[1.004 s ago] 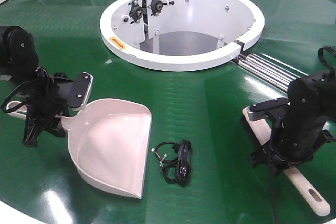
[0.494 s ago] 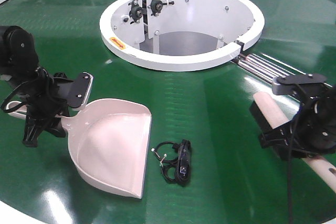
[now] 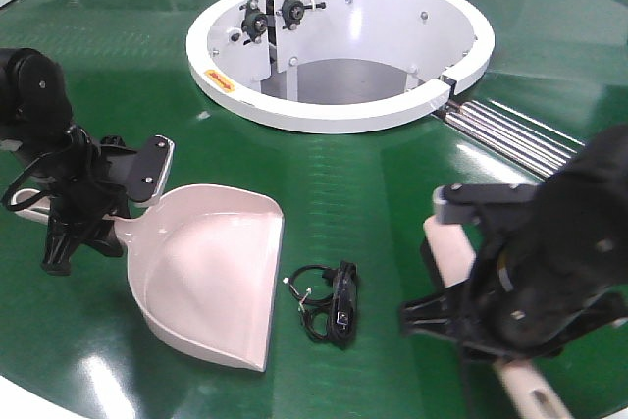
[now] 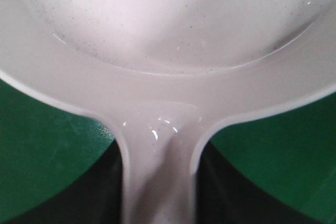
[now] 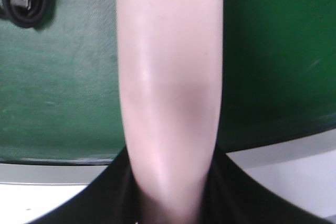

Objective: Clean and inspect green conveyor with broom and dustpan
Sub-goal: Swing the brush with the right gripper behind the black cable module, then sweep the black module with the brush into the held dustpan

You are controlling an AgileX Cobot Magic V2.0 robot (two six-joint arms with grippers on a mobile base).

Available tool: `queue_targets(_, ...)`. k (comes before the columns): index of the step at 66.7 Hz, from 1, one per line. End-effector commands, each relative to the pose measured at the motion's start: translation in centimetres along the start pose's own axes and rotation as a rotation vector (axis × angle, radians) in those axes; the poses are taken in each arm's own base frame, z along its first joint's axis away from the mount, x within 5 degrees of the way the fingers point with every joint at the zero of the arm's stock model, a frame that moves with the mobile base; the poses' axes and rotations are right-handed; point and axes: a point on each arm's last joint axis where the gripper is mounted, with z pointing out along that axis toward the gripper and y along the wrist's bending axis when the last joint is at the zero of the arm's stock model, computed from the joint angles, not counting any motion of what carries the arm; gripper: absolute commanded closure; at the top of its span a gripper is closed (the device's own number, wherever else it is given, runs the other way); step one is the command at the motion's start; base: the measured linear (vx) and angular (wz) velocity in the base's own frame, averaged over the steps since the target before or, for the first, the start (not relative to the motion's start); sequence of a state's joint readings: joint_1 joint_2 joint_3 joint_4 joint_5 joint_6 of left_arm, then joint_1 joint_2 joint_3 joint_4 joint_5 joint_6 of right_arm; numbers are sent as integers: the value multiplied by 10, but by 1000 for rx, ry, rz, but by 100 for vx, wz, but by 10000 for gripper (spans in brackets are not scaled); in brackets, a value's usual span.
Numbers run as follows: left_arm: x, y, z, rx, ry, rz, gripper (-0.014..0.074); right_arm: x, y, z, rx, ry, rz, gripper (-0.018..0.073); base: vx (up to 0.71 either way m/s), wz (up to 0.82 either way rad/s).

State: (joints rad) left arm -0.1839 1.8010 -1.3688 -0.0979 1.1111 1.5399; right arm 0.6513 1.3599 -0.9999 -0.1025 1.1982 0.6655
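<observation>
Both tools held: left gripper point(image 4: 157, 192) clamped on dustpan point(image 3: 211, 272) handle, right gripper point(image 5: 170, 198) clamped on broom point(image 5: 168, 77), but black cable point(image 3: 332, 311) just right of pan not swept in yet, so approx. halfway.

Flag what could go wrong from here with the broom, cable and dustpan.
1. The cable is a loose coil with a plug. The broom may snag and drag it rather than sweep it into the dustpan.
2. The left gripper holds the dustpan only by its narrow handle, so a sideways push could twist it.
3. The right gripper and its arm hide part of the broom head in the front view, so contact with the green conveyor is hard to judge.
</observation>
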Motion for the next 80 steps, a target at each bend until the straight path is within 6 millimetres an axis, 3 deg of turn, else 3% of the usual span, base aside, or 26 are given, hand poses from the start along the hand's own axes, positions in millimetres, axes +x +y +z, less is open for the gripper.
queue_targets(1, -5, 1, -22, -70, -23, 4, 604, -1, 15, -1, -6, -34, 60, 563, 0, 0)
queue_targets(21, -5, 1, -22, -70, -23, 4, 604, -5, 54, 48, -49, 126, 94, 563, 0, 0)
queue_targets(33, -5, 1, -22, -70, -23, 4, 604, -11, 70, 64, -156, 127, 86, 563, 0, 0)
queue_targets(44, -5, 1, -22, -70, -23, 4, 604, -14, 78, 68, -230, 108, 53, 563, 0, 0)
queue_targets(69, -5, 1, -22, -70, -23, 4, 604, -33, 72, 68, -281, 113, 44, 563, 0, 0)
queue_targets(80, -5, 1, -22, -70, -23, 4, 604, -46, 86, 64, -295, 145, -6, 563, 0, 0)
